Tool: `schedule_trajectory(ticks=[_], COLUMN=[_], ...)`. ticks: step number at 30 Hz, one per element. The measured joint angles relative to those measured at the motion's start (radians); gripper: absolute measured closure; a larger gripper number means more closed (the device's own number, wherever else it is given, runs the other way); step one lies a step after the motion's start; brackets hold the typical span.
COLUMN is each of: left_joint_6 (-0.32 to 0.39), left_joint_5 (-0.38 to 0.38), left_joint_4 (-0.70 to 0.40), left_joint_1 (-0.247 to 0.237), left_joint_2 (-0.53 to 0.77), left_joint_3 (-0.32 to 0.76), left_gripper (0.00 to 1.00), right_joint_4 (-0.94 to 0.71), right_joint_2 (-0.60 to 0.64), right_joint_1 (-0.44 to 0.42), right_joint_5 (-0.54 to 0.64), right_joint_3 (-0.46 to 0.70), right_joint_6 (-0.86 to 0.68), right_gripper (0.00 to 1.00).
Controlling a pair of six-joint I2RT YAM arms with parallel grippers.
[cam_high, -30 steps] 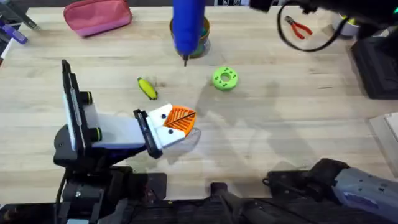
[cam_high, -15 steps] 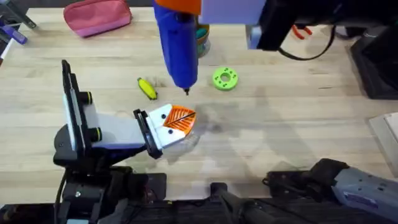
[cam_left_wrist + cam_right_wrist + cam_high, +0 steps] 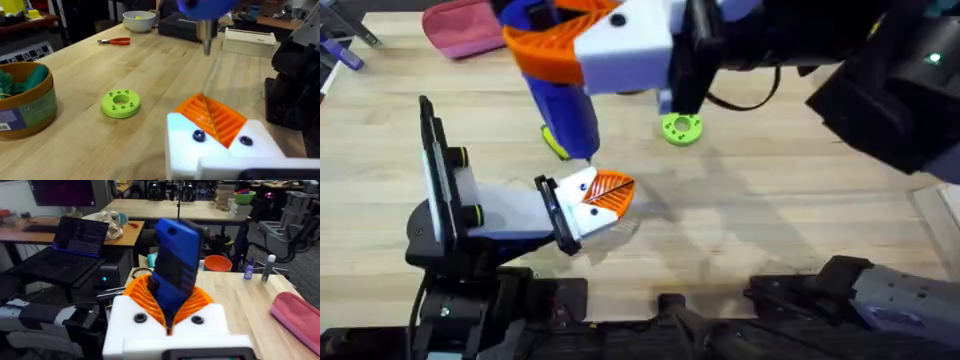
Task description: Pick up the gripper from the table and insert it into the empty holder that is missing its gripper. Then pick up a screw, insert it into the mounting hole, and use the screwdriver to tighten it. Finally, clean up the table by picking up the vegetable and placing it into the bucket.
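Screwdriver (image 3: 565, 110) tip just above claw (image 3: 605, 192).

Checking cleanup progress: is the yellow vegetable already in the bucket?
No, the vegetable lies on the table beside the screwdriver.

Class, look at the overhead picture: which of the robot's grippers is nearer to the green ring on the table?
Left. The right gripper, clamping the screwdriver, hangs farther from the green ring; the left gripper sits nearer, toward the robot's left.
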Motion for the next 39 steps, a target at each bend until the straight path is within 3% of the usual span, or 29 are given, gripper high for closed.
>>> schedule_trajectory(ticks=[12, 23, 39], left_joint_6=[0.0, 0.0, 0.0], left_joint_5=[0.0, 0.0, 0.0], left_joint_4=[0.0, 0.0, 0.0], left_joint_1=[0.0, 0.0, 0.0], left_joint_2=[0.0, 0.0, 0.0], left_joint_3=[0.0, 0.0, 0.0], left_gripper=[0.981, 0.981, 0.981], right_joint_4=[0.016, 0.2, 0.246], right_joint_2=[0.009, 0.009, 0.009], right_joint_1=[0.029, 0.037, 0.051], right_joint_5=[-0.004, -0.007, -0.015], right_joint_3=[-0.002, -0.088, -0.14], right_joint_6=[-0.051, -0.037, -0.023], right_gripper=[0.994, 0.994, 0.994])
